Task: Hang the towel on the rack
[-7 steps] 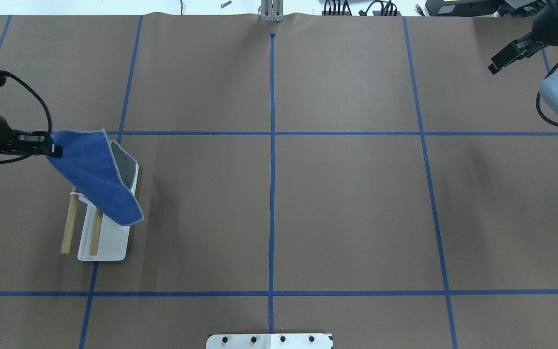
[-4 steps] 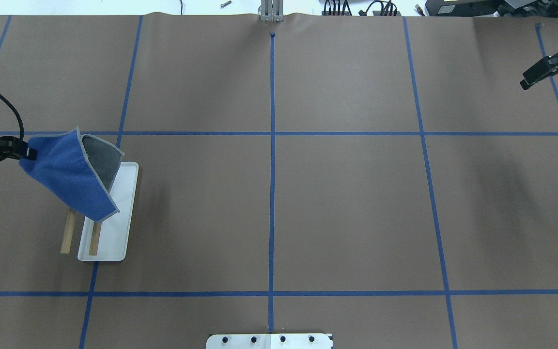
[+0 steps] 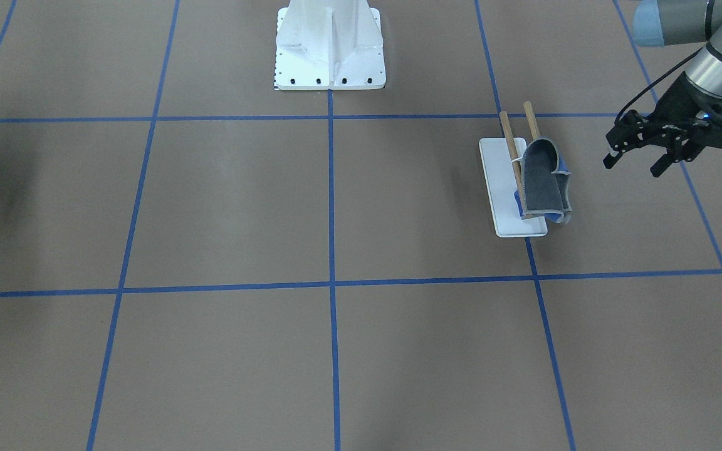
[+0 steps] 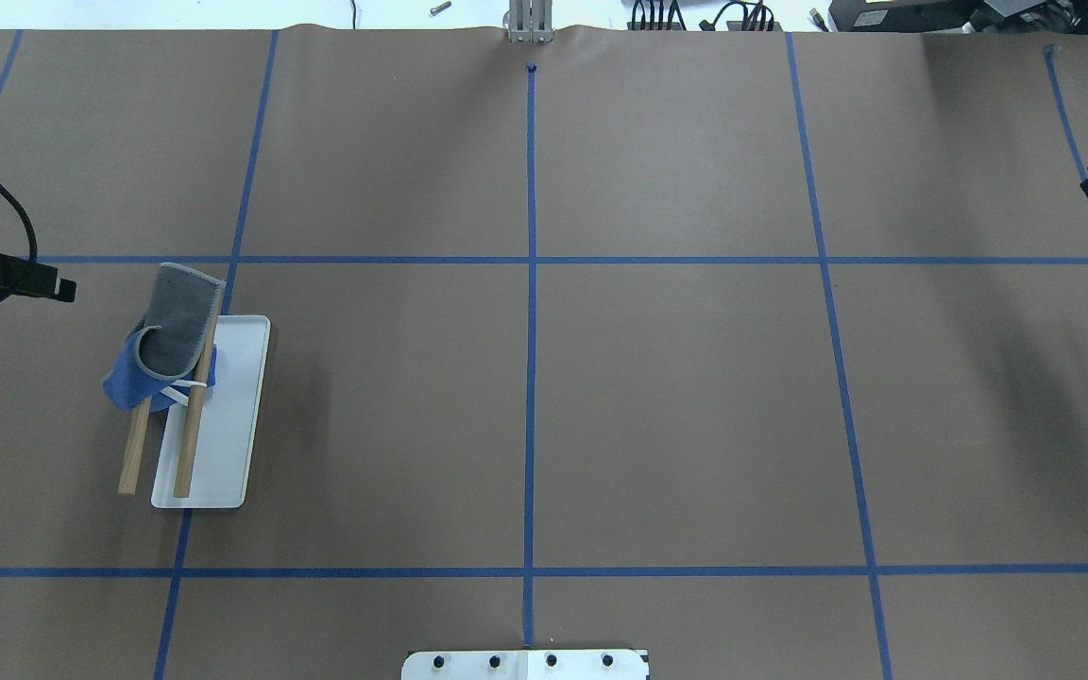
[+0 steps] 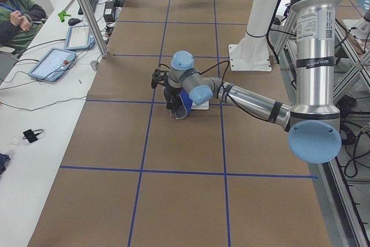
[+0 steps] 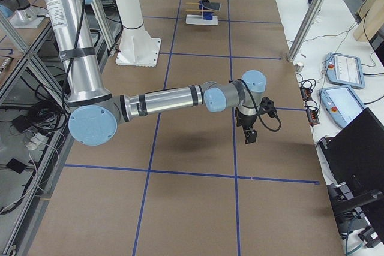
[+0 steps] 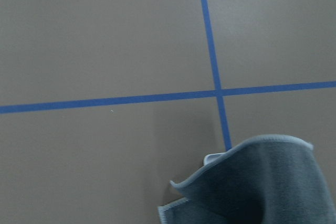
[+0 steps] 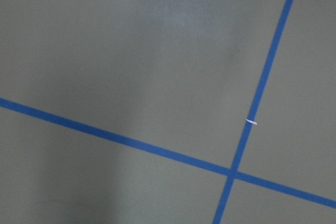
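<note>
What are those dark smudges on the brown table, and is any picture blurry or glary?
Front-facing view: the smudge at far left on the table is a soft shadow, not a stain. Overhead view: a fainter shadow lies right of the rack. Right wrist view: pale sheen near the top. Left wrist view: the towel looks sharp.

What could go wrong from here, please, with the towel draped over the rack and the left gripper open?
The towel sits bunched at one end of the rack's dowels, a blue fold hanging off the outer side; it may slip off. The open left gripper hovers beside that end, clear of the cloth; a sweep inward could drag it down.
</note>
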Controlling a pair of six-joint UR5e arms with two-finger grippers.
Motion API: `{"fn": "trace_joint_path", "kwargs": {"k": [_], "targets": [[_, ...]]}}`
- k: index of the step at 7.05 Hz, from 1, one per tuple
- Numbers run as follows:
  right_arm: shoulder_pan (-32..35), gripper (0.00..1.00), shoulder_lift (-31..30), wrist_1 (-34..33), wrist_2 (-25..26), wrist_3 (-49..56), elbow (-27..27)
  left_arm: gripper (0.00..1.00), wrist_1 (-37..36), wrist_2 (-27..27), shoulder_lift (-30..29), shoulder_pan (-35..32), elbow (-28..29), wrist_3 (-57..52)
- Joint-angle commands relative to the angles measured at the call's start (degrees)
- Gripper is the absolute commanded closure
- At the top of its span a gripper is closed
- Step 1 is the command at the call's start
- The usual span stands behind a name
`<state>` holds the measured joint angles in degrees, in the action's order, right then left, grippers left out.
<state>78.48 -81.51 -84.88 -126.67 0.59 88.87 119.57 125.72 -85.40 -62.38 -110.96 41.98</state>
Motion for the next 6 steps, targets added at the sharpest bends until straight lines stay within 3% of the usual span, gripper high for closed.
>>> {"fn": "trace_joint_path", "kwargs": {"k": [1, 4, 6], "targets": [[2.5, 0.0, -2.8, 0.4, 0.0, 0.9, -3.4, 0.0, -7.6, 1.1, -0.3, -6.9, 1.4, -14.6], [5.1, 0.0, -3.0, -0.2, -0.8, 0.9, -7.3, 0.0, -29.7, 1.0, -3.9, -18.4, 1.9, -43.6], [8.1, 0.0, -3.1, -3.2, -0.9, 0.9, -7.2, 0.0, -33.4, 0.8, -4.3, -24.6, 8.6, -59.3]]}}
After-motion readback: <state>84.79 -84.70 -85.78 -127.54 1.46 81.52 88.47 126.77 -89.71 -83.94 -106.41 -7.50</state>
